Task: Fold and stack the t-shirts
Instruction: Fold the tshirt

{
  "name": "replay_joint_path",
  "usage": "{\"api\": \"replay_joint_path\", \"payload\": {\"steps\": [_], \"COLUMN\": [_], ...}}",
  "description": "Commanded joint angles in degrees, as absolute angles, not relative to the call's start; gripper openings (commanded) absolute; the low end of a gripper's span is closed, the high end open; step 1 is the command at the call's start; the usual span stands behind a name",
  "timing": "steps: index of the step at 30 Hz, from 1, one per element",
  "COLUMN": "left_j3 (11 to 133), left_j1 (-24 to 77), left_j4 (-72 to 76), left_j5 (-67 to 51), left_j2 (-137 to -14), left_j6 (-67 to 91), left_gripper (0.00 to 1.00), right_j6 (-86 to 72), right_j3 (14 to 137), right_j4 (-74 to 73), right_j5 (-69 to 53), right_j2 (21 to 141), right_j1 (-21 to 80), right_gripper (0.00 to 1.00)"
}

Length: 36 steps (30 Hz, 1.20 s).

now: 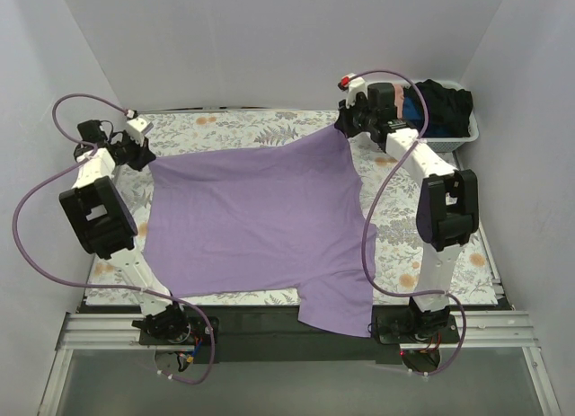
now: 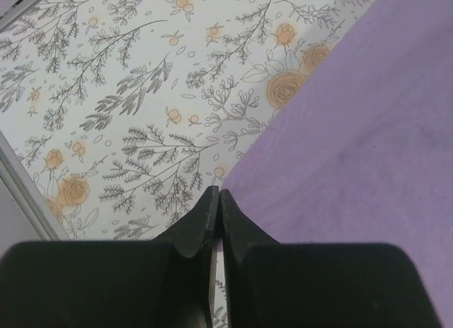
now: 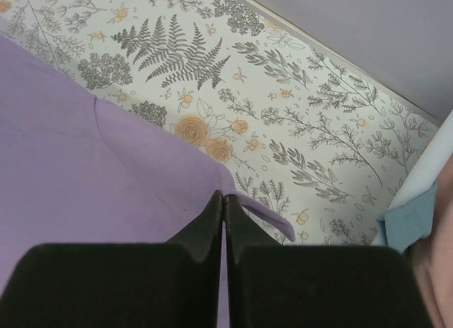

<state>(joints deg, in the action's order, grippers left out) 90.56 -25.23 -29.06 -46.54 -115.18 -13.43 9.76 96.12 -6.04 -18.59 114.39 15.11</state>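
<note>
White walls enclose the floral surface (image 1: 225, 128). The lavender shirt (image 1: 252, 218) lies spread at centre, hem overhanging the near edge. Jaws of left gripper (image 1: 146, 157) and right gripper (image 1: 345, 128) are closed, pinching its far corners. Margins show left and right.

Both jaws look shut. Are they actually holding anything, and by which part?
Yes. The right gripper pinches the lavender t-shirt at its far right corner. The left gripper is shut at the far left corner, apparently pinching the edge there.
</note>
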Motion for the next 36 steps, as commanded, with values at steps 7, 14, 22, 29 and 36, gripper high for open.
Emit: {"api": "replay_joint_path", "payload": {"steps": [7, 14, 22, 29, 36], "left_j3": [83.5, 76.7, 69.0, 64.3, 62.9], "left_j1": [-28.5, -29.7, -30.2, -30.1, -30.2], "left_j4": [-29.6, -30.6, -30.9, -30.5, -30.1], "left_j5": [-49.2, -50.0, -49.3, -45.9, -44.4], "left_j2": [-105.2, -100.6, -96.2, -96.3, -97.6], "left_j6": [-19.1, -25.2, -32.2, -36.9, -38.8], "left_gripper": [0.0, 0.0, 0.0, 0.0, 0.0], "right_j6": [10.7, 10.6, 11.2, 11.1, 10.5], "right_j3": [87.9, 80.4, 70.8, 64.3, 61.1], "right_j4": [-4.7, -6.1, -6.8, -6.8, -6.8], "right_j5": [-20.0, -19.5, -18.7, -17.6, -16.1], "right_j2": [103.9, 96.6, 90.1, 89.9, 89.9], "right_j1": [15.5, 16.1, 17.4, 18.7, 20.1], "right_gripper": [0.01, 0.01, 0.01, 0.01, 0.01]}}
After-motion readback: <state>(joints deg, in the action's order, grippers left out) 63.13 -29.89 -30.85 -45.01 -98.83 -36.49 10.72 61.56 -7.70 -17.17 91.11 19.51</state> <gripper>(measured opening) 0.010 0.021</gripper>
